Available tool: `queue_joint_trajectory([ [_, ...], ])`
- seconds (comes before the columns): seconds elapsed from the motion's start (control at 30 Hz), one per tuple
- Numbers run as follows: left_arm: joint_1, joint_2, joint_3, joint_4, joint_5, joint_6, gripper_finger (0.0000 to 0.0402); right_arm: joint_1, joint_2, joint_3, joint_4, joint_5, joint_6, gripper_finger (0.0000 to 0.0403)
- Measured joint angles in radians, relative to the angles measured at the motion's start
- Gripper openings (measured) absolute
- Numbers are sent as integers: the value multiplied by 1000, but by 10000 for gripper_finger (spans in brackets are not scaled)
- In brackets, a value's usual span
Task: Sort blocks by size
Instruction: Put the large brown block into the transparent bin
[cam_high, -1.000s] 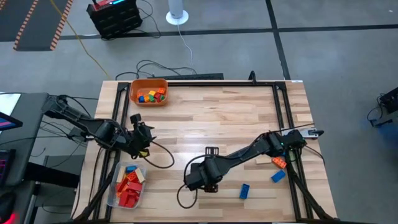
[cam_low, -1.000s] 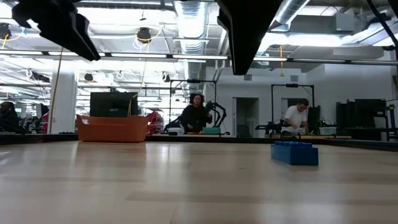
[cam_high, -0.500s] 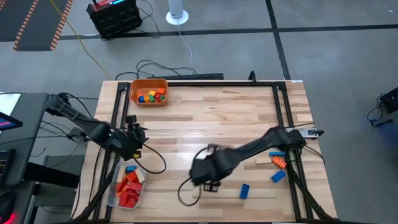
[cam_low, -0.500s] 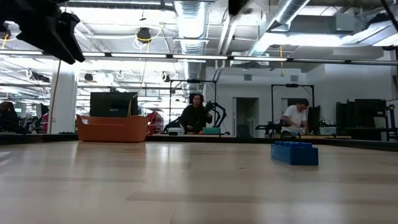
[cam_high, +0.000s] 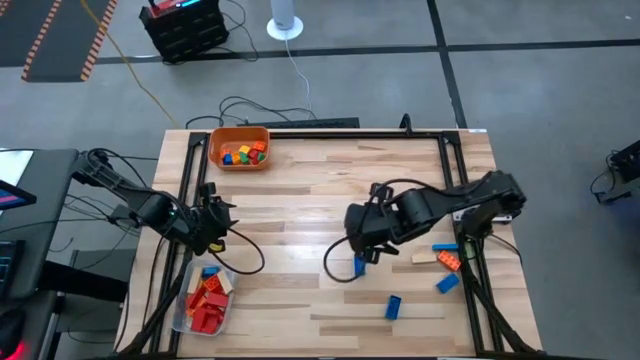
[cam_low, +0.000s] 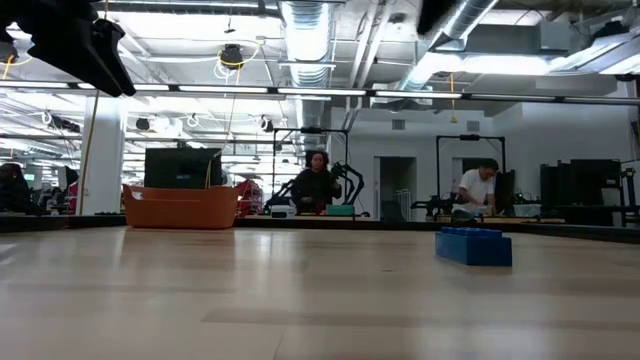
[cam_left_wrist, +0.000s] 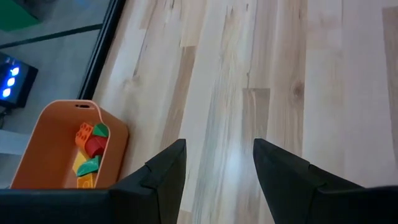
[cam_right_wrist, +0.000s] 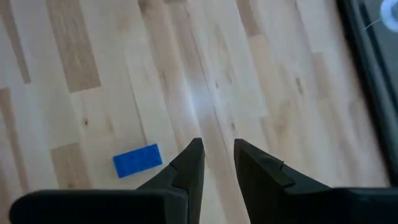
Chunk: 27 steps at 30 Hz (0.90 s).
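Observation:
Loose blocks lie flat on the table's right half: a blue block (cam_high: 360, 265) (cam_right_wrist: 137, 160), another blue one (cam_high: 393, 306) (cam_low: 473, 246), a third blue (cam_high: 447, 284), an orange (cam_high: 448, 262) and a tan one (cam_high: 425, 258). My right gripper (cam_high: 360, 245) (cam_right_wrist: 217, 149) hangs above the table just beyond the first blue block, its fingers a narrow gap apart with nothing between them. My left gripper (cam_high: 220, 218) (cam_left_wrist: 217, 149) hovers open and empty near the left edge, above bare wood.
An orange bin (cam_high: 240, 147) (cam_left_wrist: 62, 149) (cam_low: 180, 207) with small coloured blocks stands at the far left. A clear tub (cam_high: 205, 298) of mostly red blocks sits at the near left. A black frame (cam_high: 455, 180) borders the table, and cables trail beside both arms.
My right gripper has risen and swung from the near middle of the table toward the far right, tipping as it went. A blue block now shows where that arm lay over the table. My left gripper has drawn slightly toward the left edge.

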Motion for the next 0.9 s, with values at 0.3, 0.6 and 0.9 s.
queue_joint_trajectory([
  [0.3,0,0,0,1,2,-3,180,-20,-267,-587,347,-112,205,123],
  [0.6,0,0,0,0,4,-14,180,53,-216,-743,259,-340,373,142],
  [0.9,1,0,0,11,4,-29,180,121,-49,-743,131,-356,340,254],
])
